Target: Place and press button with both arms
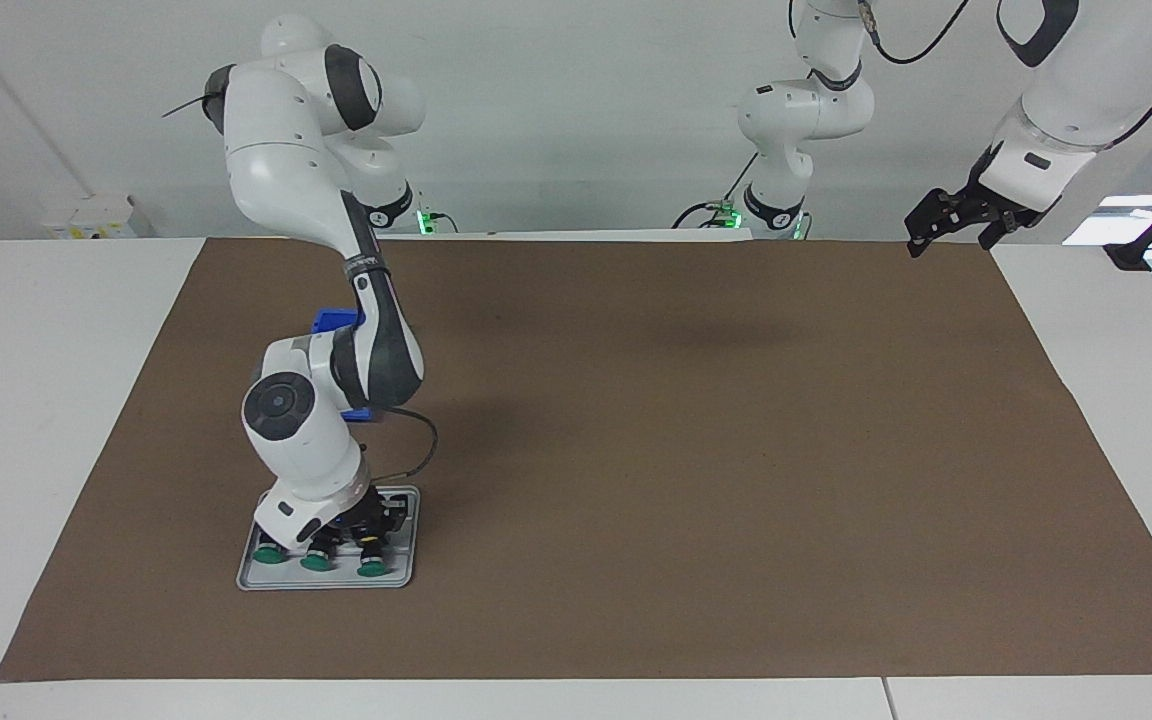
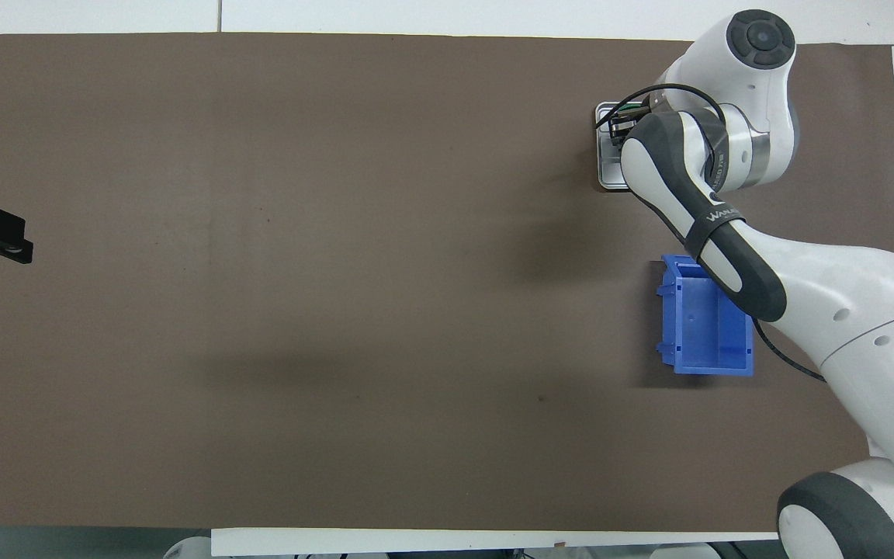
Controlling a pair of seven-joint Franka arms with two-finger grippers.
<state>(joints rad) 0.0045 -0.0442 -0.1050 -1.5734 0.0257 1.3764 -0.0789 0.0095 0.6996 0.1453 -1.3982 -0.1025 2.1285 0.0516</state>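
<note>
Facing view: we see the right gripper (image 1: 361, 520) down in a grey tray (image 1: 406, 570) among green-capped buttons (image 1: 371, 568) — its grip we cannot tell — while the left gripper (image 1: 946, 230) waits, spread wide.

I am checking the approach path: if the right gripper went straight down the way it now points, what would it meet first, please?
Probably the buttons lying on the grey tray: the right gripper points down, low over them. Whether it already touches one is unclear.

A tray (image 1: 406, 575) lies on the mat (image 1: 686, 450) toward the right arm's end of the table, holding 3 buttons (image 1: 317, 563) in a row. A bin (image 2: 707, 330) stands nearer to the robots than the tray.
</note>
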